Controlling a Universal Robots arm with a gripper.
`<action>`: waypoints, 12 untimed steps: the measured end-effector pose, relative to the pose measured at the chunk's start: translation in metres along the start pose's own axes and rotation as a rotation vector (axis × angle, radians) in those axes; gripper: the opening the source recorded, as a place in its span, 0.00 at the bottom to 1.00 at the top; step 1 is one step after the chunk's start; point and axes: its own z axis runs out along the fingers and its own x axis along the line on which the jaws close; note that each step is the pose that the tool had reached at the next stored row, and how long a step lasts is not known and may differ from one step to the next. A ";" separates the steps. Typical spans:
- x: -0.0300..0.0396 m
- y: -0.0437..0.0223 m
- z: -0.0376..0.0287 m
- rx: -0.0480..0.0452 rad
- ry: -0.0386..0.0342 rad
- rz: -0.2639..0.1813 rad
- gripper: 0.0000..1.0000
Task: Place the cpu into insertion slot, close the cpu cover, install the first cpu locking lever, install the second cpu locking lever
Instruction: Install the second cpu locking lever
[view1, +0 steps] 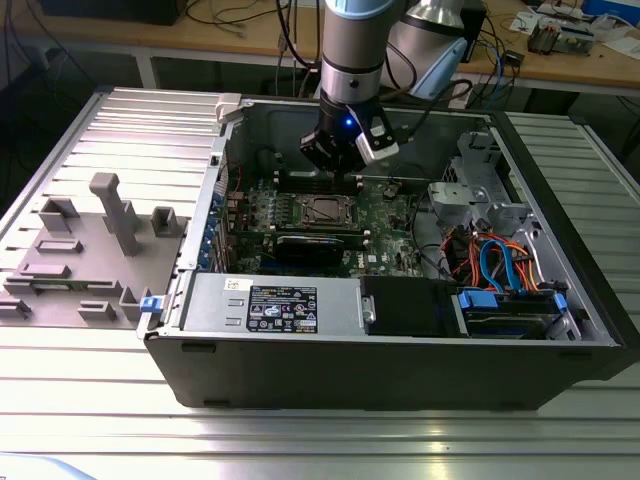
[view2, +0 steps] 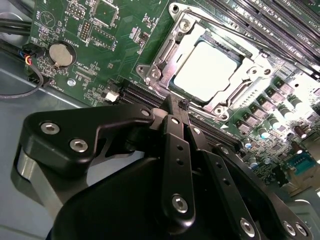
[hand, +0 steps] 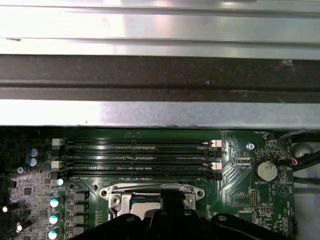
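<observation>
The cpu (view2: 209, 70) lies flat in the insertion slot (view1: 325, 211) on the green motherboard, its silver top showing bright. The cpu cover (view2: 165, 56), a silvery frame, lies down around it. In the first wrist view the slot (hand: 150, 194) shows partly, behind the black fingers. My gripper (view1: 345, 168) hangs over the board at the slot's far edge, near the memory slots. In both wrist views the gripper (view2: 176, 102) (hand: 172, 204) is shut, tips together just beside the socket frame, with nothing seen between them. I cannot tell how the locking levers stand.
Long black memory slots (hand: 135, 155) run beside the socket, and the case wall (hand: 160, 112) rises behind them. A black graphics card (view1: 315, 245), power supply (view1: 280, 305), drive cage (view1: 510, 310) and cables (view1: 490, 260) fill the case. Grey fixtures (view1: 110, 210) stand at the exterior view's left.
</observation>
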 end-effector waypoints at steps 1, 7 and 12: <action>0.0000 0.0001 -0.0004 -0.0002 -0.0001 0.000 0.11; -0.0001 0.0003 -0.0031 -0.0001 0.0000 0.000 0.11; -0.0001 0.0005 -0.0048 -0.0002 -0.0001 0.000 0.11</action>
